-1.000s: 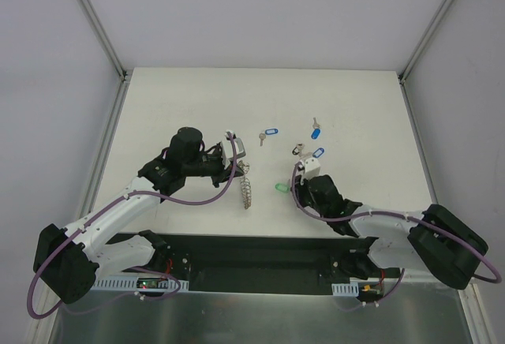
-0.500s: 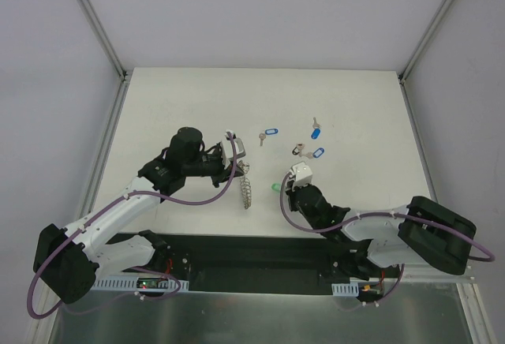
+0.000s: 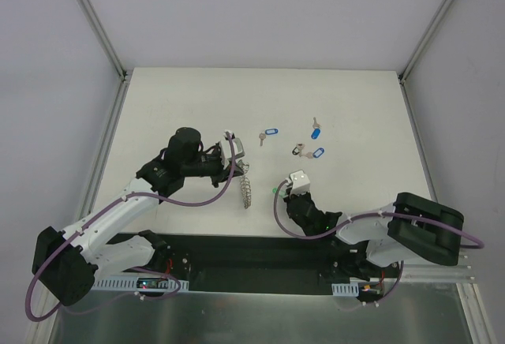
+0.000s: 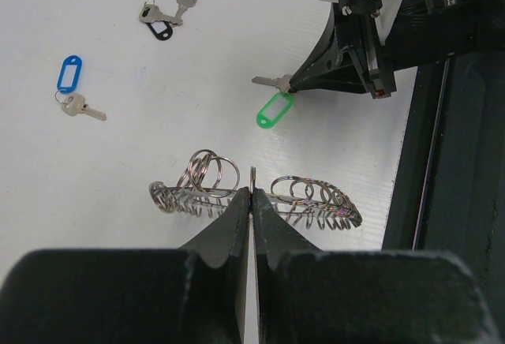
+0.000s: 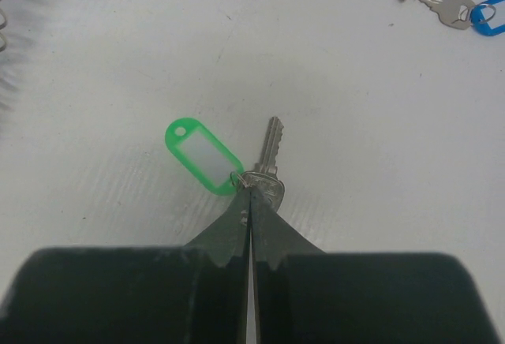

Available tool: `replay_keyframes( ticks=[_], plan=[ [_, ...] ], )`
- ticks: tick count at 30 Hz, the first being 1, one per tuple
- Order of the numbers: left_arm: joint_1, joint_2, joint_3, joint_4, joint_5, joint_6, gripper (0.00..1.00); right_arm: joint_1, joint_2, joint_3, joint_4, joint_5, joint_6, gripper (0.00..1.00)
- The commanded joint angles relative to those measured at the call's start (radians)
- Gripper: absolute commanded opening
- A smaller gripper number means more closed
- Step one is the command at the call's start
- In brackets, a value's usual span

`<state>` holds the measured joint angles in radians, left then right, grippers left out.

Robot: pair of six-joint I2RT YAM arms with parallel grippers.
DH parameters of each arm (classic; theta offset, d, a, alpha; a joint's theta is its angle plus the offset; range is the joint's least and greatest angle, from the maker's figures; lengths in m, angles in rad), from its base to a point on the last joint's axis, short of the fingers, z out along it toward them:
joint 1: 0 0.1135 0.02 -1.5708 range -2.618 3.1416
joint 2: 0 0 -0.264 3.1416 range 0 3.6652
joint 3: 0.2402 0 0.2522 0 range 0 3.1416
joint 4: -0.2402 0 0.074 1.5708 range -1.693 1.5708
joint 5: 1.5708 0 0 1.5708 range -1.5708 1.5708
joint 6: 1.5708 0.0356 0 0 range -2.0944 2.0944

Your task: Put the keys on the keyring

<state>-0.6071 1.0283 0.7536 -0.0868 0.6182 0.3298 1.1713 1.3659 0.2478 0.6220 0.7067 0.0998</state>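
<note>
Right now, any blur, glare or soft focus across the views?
Top external: flat, even light, faint shadows, no glare on the table. Left wrist: ring sharp, left end effector soft near the lens. Right wrist: green-tag key sharp, ring at the left edge blurred.

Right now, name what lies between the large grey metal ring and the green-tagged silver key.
Only bare white table, between grey metal ring and green-tagged key; left wrist view.
</note>
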Motion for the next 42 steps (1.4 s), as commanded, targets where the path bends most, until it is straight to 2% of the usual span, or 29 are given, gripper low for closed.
replay_keyframes(
  ticks=[1, 6, 11, 14, 18, 20, 24, 27, 33, 42],
  plan=[
    [-0.002, -0.028, -0.008, 0.05, -0.002, 0.0, 0.0, 0.011, 0.027, 0.03, 0.004, 0.054, 0.05, 0.01],
    [-0.002, -0.031, -0.008, 0.05, -0.003, 0.0, 0.0, 0.024, 0.018, 0.034, -0.057, 0.057, 0.096, 0.02],
    [-0.002, -0.033, -0.008, 0.05, -0.005, 0.002, 0.0, 0.027, -0.01, 0.048, -0.122, 0.039, 0.12, 0.12],
    [-0.002, -0.034, -0.01, 0.05, -0.005, 0.002, 0.0, 0.027, -0.054, 0.068, -0.2, 0.051, 0.135, 0.16],
    [-0.002, -0.034, -0.008, 0.05, -0.005, 0.002, 0.0, 0.025, -0.128, 0.096, -0.313, 0.054, 0.117, 0.28],
    [-0.002, -0.034, -0.008, 0.05, -0.002, 0.002, 0.0, 0.021, -0.175, 0.117, -0.382, 0.043, 0.094, 0.31],
    [-0.003, -0.036, -0.007, 0.05, 0.0, 0.003, 0.0, -0.042, -0.253, 0.16, -0.49, -0.076, 0.023, 0.36],
    [-0.003, -0.034, -0.008, 0.05, 0.002, 0.0, 0.0, -0.123, -0.293, 0.208, -0.585, -0.243, -0.04, 0.37],
    [-0.003, -0.034, -0.007, 0.05, 0.002, 0.0, 0.0, -0.231, -0.269, 0.326, -0.752, -0.419, -0.094, 0.37],
    [-0.003, -0.031, -0.007, 0.05, 0.0, 0.002, 0.0, -0.243, -0.099, 0.444, -0.861, -0.475, -0.137, 0.35]
  ],
)
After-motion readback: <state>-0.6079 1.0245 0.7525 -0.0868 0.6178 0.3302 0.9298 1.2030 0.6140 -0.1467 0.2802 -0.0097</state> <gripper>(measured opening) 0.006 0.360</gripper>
